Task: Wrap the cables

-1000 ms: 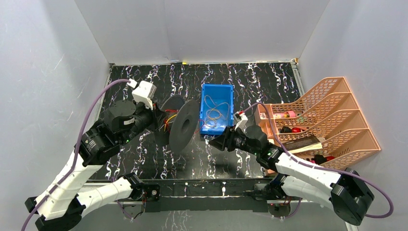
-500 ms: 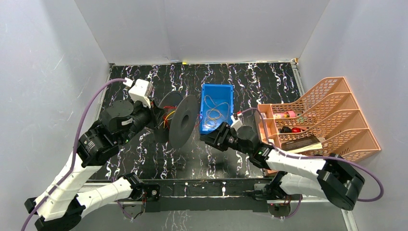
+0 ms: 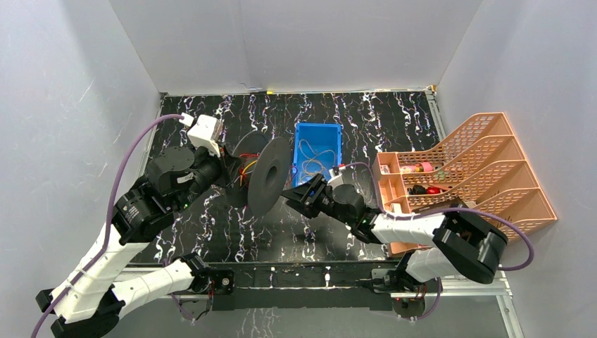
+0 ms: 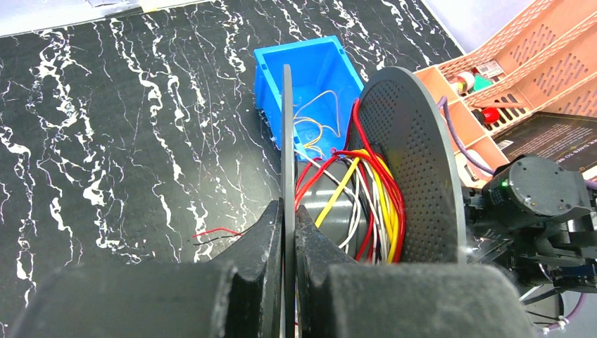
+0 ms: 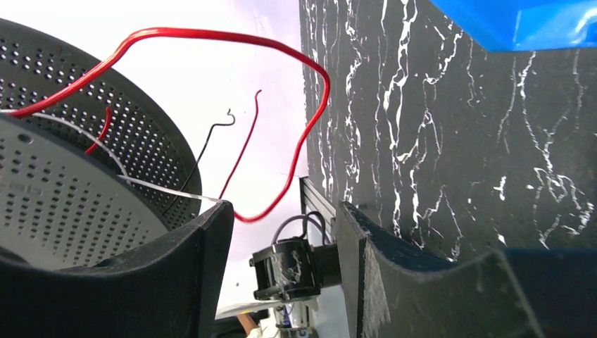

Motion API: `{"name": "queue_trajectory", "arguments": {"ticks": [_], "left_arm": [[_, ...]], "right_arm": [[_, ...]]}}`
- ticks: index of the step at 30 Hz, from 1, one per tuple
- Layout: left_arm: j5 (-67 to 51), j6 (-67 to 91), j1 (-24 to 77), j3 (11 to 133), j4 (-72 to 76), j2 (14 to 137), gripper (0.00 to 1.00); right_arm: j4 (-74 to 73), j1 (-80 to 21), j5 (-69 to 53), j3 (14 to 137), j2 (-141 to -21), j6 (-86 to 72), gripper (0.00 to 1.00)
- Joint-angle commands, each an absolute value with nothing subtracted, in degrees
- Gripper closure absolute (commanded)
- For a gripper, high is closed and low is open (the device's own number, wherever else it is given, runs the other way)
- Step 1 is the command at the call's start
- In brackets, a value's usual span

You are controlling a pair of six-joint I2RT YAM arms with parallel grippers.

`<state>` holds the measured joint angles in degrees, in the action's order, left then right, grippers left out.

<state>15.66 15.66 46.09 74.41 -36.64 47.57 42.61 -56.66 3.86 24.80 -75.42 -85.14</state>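
Gripped at the flange; poised at the slack loop.
Noted left fingers clamped on the near flange of the spool. Found red, yellow and pale cables partly wound on its core, one red loop standing free. Noted right fingers apart beside that loop. Judged thin, light, limp: best pinched near the free end.

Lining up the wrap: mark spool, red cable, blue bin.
spool (image 4: 415, 176), left wrist view, perforated flange.
red cable (image 5: 183, 31), right wrist view, top of loop.
blue bin (image 4: 313, 67), left wrist view, inner wall.
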Motion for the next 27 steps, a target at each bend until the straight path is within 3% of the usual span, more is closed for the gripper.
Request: {"name": "queue_trajectory", "arguments": {"ticks": [1, 5, 13, 27], "left_arm": [[16.1, 16.6, 46.0, 75.2, -31.0, 46.2, 1.0], [16.1, 16.6, 46.0, 75.3, -30.9, 46.1, 1.0], [16.1, 16.5, 46.0, 75.7, -30.7, 46.3, 1.0], [16.4, 16.6, 46.0, 75.1, -30.3, 46.3, 1.0]], "right_arm": [[50.0, -57.7, 6.4, 28.9, -78.2, -88.2, 0.37], [50.9, -57.7, 6.8, 30.4, -80.6, -88.9, 0.39], [56.4, -57.9, 5.2, 30.3, -84.8, -90.7, 0.57], [57.2, -58.7, 4.5, 31.6, -86.8, -90.9, 0.6]]}}
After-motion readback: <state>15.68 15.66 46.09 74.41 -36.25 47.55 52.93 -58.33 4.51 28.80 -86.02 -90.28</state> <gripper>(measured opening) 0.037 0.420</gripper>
